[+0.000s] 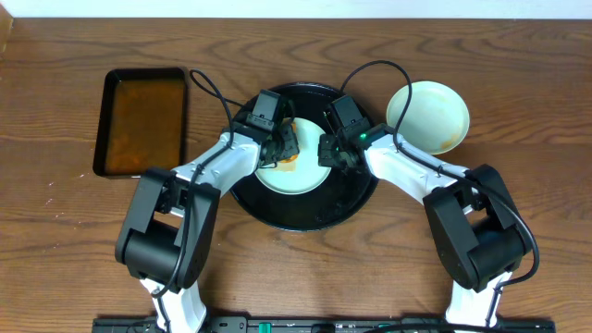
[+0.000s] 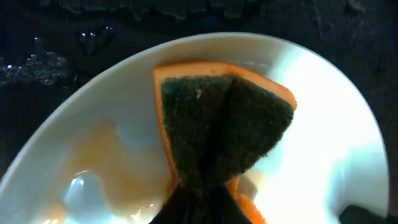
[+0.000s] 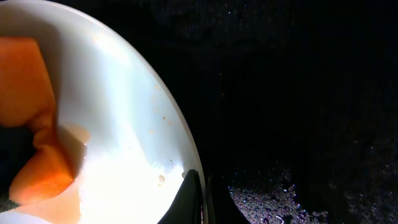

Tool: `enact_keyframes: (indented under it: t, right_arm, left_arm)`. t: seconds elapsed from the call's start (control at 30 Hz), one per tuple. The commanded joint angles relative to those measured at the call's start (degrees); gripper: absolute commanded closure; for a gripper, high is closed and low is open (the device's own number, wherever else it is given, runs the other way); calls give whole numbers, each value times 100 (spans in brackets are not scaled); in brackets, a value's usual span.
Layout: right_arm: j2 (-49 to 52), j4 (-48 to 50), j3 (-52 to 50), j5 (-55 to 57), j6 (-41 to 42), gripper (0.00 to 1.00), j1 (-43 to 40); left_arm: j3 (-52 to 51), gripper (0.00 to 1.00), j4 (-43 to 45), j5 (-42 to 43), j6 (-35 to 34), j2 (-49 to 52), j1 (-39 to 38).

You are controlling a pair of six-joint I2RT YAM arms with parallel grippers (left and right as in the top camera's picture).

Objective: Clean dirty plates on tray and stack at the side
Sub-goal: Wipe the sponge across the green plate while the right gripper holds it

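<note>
Two end effectors crowd the centre plate [image 1: 294,180] in the tray [image 1: 305,217]: the left end effector [image 1: 286,148] at 11 o'clock pinching a sponge [image 2: 224,124], the right end effector [image 1: 329,154] gripping its 2 o'clock rim. Around the tray, a rectangular tray [image 1: 102,120] blocks 9 o'clock and an outer plate [image 1: 427,116] 2 o'clock. The worktop [image 1: 305,277] is open at 12 and 6.

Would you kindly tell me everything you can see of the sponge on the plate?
The sponge is orange with a dark green scouring face, soft-looking and folded, pinched in the left gripper. It presses on the pale plate inside the round black tray, beside a watery orange smear.
</note>
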Motion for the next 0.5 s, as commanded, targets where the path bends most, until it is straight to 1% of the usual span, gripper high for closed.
enact_keyframes:
  t: [0.0, 0.07, 0.17, 0.2, 0.37, 0.47]
  right_arm:
    - [212, -120, -57, 256, -116, 99, 37]
    - [212, -120, -57, 258, -116, 99, 37]
    - [212, -116, -57, 258, -116, 99, 39]
    - [212, -114, -57, 258, -116, 99, 37]
    - [212, -98, -57, 258, -116, 99, 37]
    - [212, -98, -57, 260, -116, 99, 37]
  left_arm:
    - [-79, 92, -507, -402, 348, 114, 149]
    - [-79, 93, -846, -1005, 350, -4, 197]
    - [-79, 93, -1357, -2153, 380, -319, 203]
    - [-79, 92, -1427, -2350, 435, -420, 203]
    - [-79, 93, -1405, -2361, 538, -901, 197]
    - [-79, 92, -1305, -1917, 413, -1093, 188]
